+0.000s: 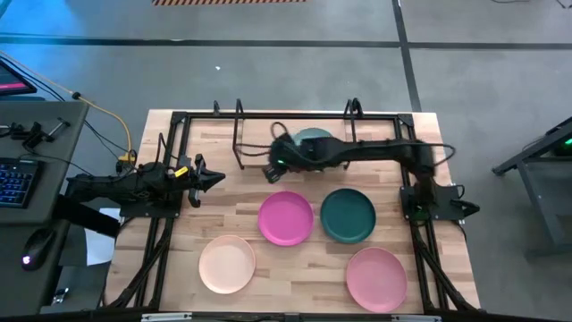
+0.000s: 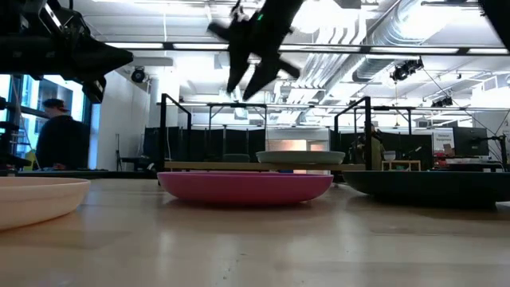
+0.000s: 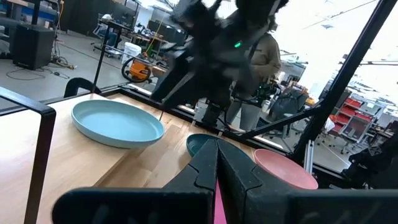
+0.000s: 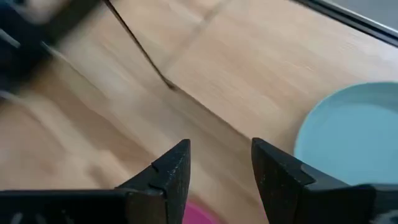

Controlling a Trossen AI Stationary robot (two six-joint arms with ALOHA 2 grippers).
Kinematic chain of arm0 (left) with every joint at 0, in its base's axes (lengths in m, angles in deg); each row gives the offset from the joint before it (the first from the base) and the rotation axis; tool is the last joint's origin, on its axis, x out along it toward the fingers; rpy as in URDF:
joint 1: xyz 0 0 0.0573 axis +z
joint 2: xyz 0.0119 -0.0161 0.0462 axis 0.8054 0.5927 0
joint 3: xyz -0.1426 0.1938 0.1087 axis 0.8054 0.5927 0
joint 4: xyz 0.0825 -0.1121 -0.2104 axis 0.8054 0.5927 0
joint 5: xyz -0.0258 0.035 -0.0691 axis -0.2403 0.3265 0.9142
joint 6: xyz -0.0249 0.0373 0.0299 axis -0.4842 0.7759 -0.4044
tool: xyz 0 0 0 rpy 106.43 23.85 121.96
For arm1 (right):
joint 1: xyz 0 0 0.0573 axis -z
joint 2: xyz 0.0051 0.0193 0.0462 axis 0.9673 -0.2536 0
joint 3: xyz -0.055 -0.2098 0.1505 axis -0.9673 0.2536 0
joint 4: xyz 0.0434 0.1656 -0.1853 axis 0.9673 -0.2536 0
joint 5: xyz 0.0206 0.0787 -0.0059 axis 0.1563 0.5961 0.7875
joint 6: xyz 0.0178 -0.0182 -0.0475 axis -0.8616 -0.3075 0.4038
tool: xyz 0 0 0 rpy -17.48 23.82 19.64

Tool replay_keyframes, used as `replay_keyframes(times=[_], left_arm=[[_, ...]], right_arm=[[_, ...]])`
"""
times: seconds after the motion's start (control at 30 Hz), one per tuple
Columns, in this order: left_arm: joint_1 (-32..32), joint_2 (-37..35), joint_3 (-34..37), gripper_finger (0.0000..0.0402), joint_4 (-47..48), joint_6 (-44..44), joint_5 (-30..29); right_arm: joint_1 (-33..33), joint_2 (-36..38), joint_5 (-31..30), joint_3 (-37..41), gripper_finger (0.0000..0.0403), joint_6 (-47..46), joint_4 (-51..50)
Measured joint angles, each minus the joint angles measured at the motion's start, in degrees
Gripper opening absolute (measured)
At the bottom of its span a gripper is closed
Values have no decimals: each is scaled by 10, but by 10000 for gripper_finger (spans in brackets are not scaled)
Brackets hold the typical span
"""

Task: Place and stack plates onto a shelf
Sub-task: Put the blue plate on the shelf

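Observation:
The pale teal plate (image 1: 313, 139) rests flat on the shelf (image 1: 255, 143) at the far side of the table; it also shows in the left wrist view (image 3: 118, 121). The magenta (image 1: 286, 217), dark green (image 1: 348, 215), cream (image 1: 227, 264) and light pink (image 1: 376, 278) plates lie flat on the tabletop. My right gripper (image 4: 217, 168) is open and empty. It hangs in the air just left of the teal plate, above the shelf's near edge (image 1: 268, 172). My left gripper (image 1: 214, 179) is shut and empty, raised over the table's left part.
Black rod uprights (image 1: 237, 134) stand at the shelf's ends and along its back. A black frame (image 1: 170, 143) runs around the tabletop. A keyboard and mouse sit on a side desk (image 1: 18, 179) at the left. People stand in the room behind (image 2: 56, 135).

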Motion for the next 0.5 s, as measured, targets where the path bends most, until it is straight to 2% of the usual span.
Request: replay_keyframes(times=[0.13, 0.3, 0.4, 0.5], left_arm=[[0, 0, 0, 1, 0, 0, 0], [0, 0, 0, 1, 0, 0, 0], [0, 0, 0, 1, 0, 0, 0], [0, 0, 0, 1, 0, 0, 0]], right_arm=[[32, -79, 23, -78, 149, 73, -55], [61, -143, 38, -118, 142, 141, -91], [68, -161, 36, -123, 112, 172, -100], [67, -174, 35, -123, 57, 213, -103]])
